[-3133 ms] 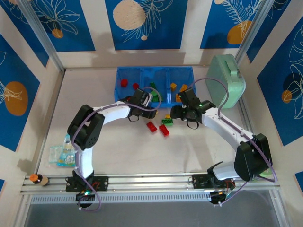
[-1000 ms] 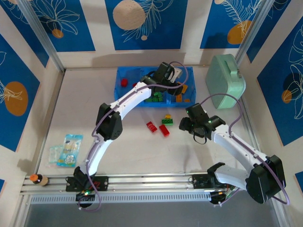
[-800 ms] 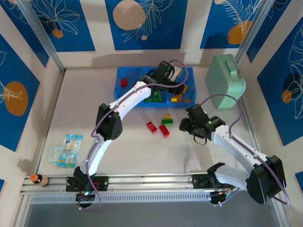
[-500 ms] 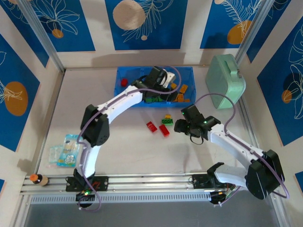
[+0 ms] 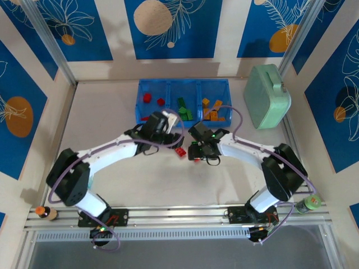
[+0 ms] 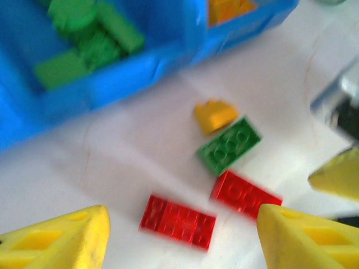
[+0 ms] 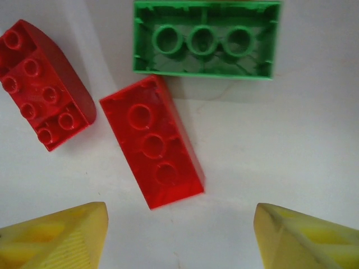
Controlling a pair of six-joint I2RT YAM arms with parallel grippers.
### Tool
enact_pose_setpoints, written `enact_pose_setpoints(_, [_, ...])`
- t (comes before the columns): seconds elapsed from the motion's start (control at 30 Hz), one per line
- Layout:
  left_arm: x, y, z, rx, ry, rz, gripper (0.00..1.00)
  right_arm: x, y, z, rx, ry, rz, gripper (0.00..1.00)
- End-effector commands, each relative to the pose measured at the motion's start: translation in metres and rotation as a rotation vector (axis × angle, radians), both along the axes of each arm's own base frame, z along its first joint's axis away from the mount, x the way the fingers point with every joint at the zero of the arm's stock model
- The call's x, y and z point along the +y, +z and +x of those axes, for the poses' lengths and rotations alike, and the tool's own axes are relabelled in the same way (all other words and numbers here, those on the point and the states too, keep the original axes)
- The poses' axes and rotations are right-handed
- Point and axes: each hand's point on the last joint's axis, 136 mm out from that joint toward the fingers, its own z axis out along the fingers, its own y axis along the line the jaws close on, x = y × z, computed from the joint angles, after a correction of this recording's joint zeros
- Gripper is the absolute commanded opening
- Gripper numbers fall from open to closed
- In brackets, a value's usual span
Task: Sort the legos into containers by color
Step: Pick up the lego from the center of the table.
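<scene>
- Legos not yet sorted lie loose on the surface (image 5: 112,112). One red lego (image 7: 151,140) sits just ahead of the right end effector (image 7: 179,235), hollow underside up, with its long axis slanting from far left to near right of the gap.
- Beyond it a green lego (image 7: 206,40), also upside down, lies crosswise, its long axis parallel to the line between the fingertips (image 7: 56,235). A studded red lego (image 7: 45,84) rests off to the left on a similar slant.
- Right end effector stands wide and empty. Given that slant, I judge the wrist must turn before the fingertips can meet the red lego's long sides.
- Left end effector (image 6: 179,241) is likewise wide and empty. Another red brick (image 6: 178,221) lies just ahead of its gap, long axis running nearly from fingertip to fingertip.
- Farther ahead of both is the blue tray (image 5: 185,82), with reds in its left compartment, greens in the middle and orange-yellow at right. That is likely why both arms crowd the loose pile.
</scene>
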Motion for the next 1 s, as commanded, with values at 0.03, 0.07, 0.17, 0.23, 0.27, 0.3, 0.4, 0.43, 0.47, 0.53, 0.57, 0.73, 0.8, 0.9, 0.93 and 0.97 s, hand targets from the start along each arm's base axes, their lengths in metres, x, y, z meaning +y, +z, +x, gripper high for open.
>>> enact_pose_setpoints(0.03, [0.035,-0.013,-0.018,0.0,0.108,-0.027,0.69,0.005,-0.009,0.007,0.039,0.033,-0.069,0.68])
enact_pose_setpoints(0.07, [0.044,-0.018,-0.025,0.005,0.124,-0.02,0.69,0.004,-0.013,0.009,0.051,0.036,-0.089,0.67])
enact_pose_setpoints(0.17, [0.064,-0.027,-0.039,0.002,0.161,-0.014,0.69,0.01,-0.022,0.01,0.083,0.055,-0.101,0.63])
enact_pose_setpoints(0.23, [0.077,-0.029,-0.045,-0.01,0.195,-0.006,0.69,0.012,-0.027,0.011,0.101,0.054,-0.11,0.59])
enact_pose_setpoints(0.27, [0.084,-0.031,-0.047,-0.013,0.219,-0.001,0.69,0.013,-0.029,0.011,0.111,0.054,-0.118,0.55])
enact_pose_setpoints(0.3, [0.089,-0.031,-0.048,-0.018,0.242,-0.004,0.68,0.014,-0.03,0.012,0.117,0.053,-0.122,0.52])
enact_pose_setpoints(0.4, [0.11,-0.037,-0.051,-0.006,0.364,-0.048,0.67,0.02,-0.032,0.011,0.128,0.071,-0.132,0.43])
enact_pose_setpoints(0.43, [0.115,-0.041,-0.052,0.006,0.402,-0.078,0.66,0.022,-0.032,0.011,0.13,0.076,-0.138,0.4])
enact_pose_setpoints(0.47, [0.117,-0.044,-0.054,0.015,0.42,-0.111,0.66,0.024,-0.031,0.011,0.128,0.08,-0.145,0.36])
enact_pose_setpoints(0.53, [0.117,-0.051,-0.057,0.031,0.434,-0.144,0.64,0.026,-0.025,0.012,0.118,0.084,-0.155,0.32])
enact_pose_setpoints(0.57, [0.118,-0.054,-0.059,0.04,0.439,-0.146,0.64,0.029,-0.019,0.014,0.102,0.088,-0.159,0.31])
enact_pose_setpoints(0.73, [0.127,-0.067,-0.066,0.068,0.443,-0.083,0.63,0.043,0.036,0.027,-0.016,0.12,-0.149,0.31])
enact_pose_setpoints(0.8, [0.128,-0.068,-0.068,0.068,0.439,-0.08,0.63,0.053,0.06,0.036,-0.07,0.133,-0.113,0.31])
enact_pose_setpoints(0.9, [0.129,-0.066,-0.071,0.062,0.437,-0.094,0.62,0.069,0.087,0.054,-0.133,0.155,-0.057,0.3])
enact_pose_setpoints(0.93, [0.13,-0.064,-0.072,0.059,0.436,-0.101,0.62,0.076,0.094,0.06,-0.146,0.165,-0.036,0.31])
enact_pose_setpoints(0.97, [0.13,-0.064,-0.073,0.057,0.433,-0.106,0.62,0.082,0.1,0.066,-0.155,0.173,-0.019,0.31])
